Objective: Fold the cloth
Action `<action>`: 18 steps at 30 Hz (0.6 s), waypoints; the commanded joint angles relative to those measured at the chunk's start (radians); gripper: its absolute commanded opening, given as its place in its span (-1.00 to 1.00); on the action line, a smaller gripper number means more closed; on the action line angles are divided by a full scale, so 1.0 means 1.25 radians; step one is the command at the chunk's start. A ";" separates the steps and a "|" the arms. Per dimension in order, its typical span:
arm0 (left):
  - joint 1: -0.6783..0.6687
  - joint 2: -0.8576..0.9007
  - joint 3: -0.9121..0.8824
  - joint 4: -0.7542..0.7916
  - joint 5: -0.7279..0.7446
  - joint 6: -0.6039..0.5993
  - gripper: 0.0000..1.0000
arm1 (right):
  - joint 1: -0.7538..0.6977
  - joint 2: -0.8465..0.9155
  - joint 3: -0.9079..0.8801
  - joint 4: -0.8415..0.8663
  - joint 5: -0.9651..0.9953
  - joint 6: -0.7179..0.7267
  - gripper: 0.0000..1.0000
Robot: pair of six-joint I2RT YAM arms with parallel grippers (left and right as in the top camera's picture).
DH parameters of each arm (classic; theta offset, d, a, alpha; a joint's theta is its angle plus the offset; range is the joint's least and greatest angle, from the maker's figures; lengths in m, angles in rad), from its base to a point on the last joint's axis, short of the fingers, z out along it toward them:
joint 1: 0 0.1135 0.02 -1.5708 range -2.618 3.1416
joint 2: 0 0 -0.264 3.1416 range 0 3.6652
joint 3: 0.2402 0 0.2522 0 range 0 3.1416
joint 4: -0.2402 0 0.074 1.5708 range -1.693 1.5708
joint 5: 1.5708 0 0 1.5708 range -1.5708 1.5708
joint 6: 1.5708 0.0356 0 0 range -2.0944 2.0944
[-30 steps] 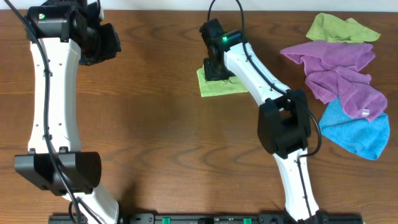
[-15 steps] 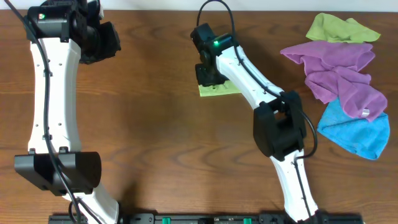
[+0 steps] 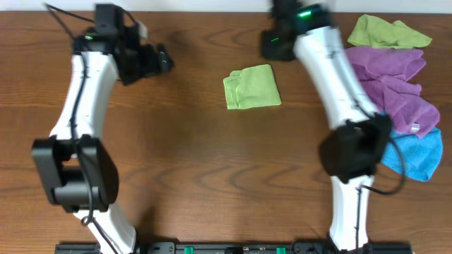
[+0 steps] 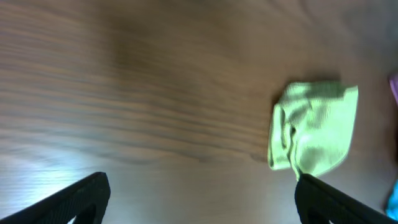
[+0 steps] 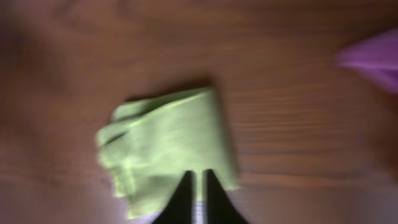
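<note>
The cloth (image 3: 251,87) is a small light-green one, folded into a compact rectangle and lying flat at the table's back centre. It also shows in the left wrist view as the cloth (image 4: 314,134) and in the right wrist view as the cloth (image 5: 168,143). My right gripper (image 3: 274,44) hangs above the table just behind and to the right of it. In its own view the right gripper (image 5: 199,196) is shut with nothing between its fingers. My left gripper (image 3: 161,61) sits well left of the cloth. It appears wide open and empty in its own view, the left gripper (image 4: 202,199).
At the back right lies a heap of unfolded cloths: a green one (image 3: 387,32), a purple one (image 3: 385,77) and a blue one (image 3: 406,144). A purple edge (image 5: 373,59) shows in the right wrist view.
My right gripper has let go of the green cloth and pulled back and to the right, shut. The left arm has swung toward the cloth and its jaws have opened wide.
</note>
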 commanded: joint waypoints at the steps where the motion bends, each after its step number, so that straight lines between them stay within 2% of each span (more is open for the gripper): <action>1: -0.057 0.062 -0.021 0.054 0.122 -0.016 0.91 | -0.074 0.003 -0.027 -0.017 -0.074 0.016 -0.97; 6: -0.124 0.165 -0.022 0.180 0.207 -0.125 0.91 | -0.103 0.019 -0.168 0.058 -0.114 0.007 -0.97; 12: -0.142 0.215 -0.022 0.216 0.220 -0.150 0.91 | -0.103 0.056 -0.245 0.129 -0.152 0.008 -0.97; 18: -0.163 0.244 -0.022 0.228 0.250 -0.171 0.91 | -0.089 0.097 -0.248 0.153 -0.158 0.008 -0.97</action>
